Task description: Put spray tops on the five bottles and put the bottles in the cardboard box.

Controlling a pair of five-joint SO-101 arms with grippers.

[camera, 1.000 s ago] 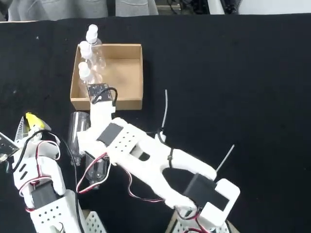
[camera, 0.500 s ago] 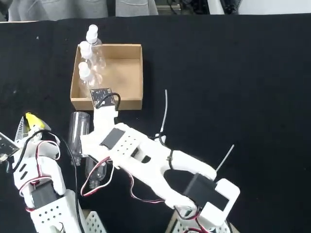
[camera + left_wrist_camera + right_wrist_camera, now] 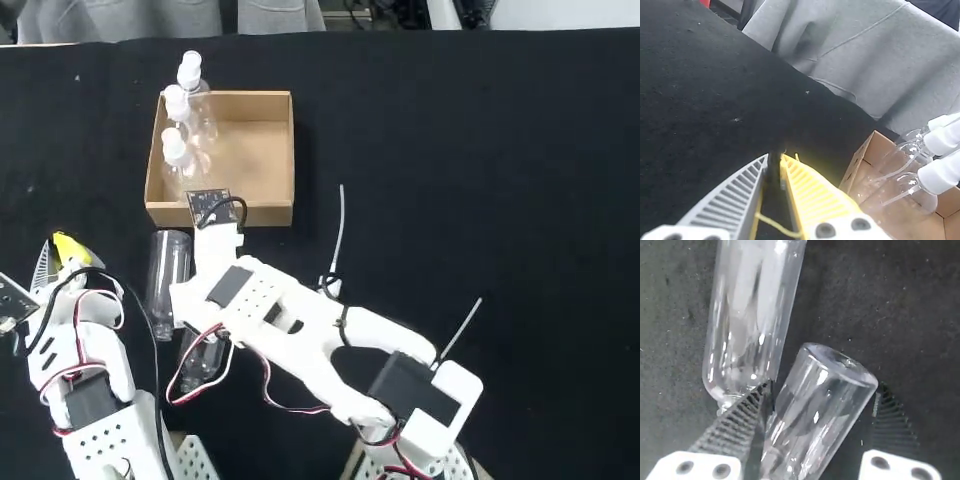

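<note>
Three clear bottles with white spray tops (image 3: 176, 103) lean along one side of the cardboard box (image 3: 262, 150); the same capped bottles (image 3: 935, 165) stand in the box (image 3: 860, 160) ahead of my left gripper. Two clear bottles without tops lie in front of the box. My right gripper (image 3: 825, 386) is part open around one of them, the bottle (image 3: 815, 405) (image 3: 200, 355) under that arm, its flat base pointing away. The other bare bottle (image 3: 747, 315) (image 3: 167, 272) lies right beside it. My left gripper (image 3: 775, 159) (image 3: 62, 248) is shut on nothing, out at the table's near left.
Two loose spray tops with long white tubes lie on the black cloth, one (image 3: 339, 225) right of the box, one (image 3: 462, 325) near the right arm's base. A person in grey (image 3: 860, 45) sits behind the table's far edge.
The right arm has drawn back slightly toward its base, shifting the bottle between its fingers a little. The bare bottle beside it was nudged a bit to the right. The left arm kept still.
</note>
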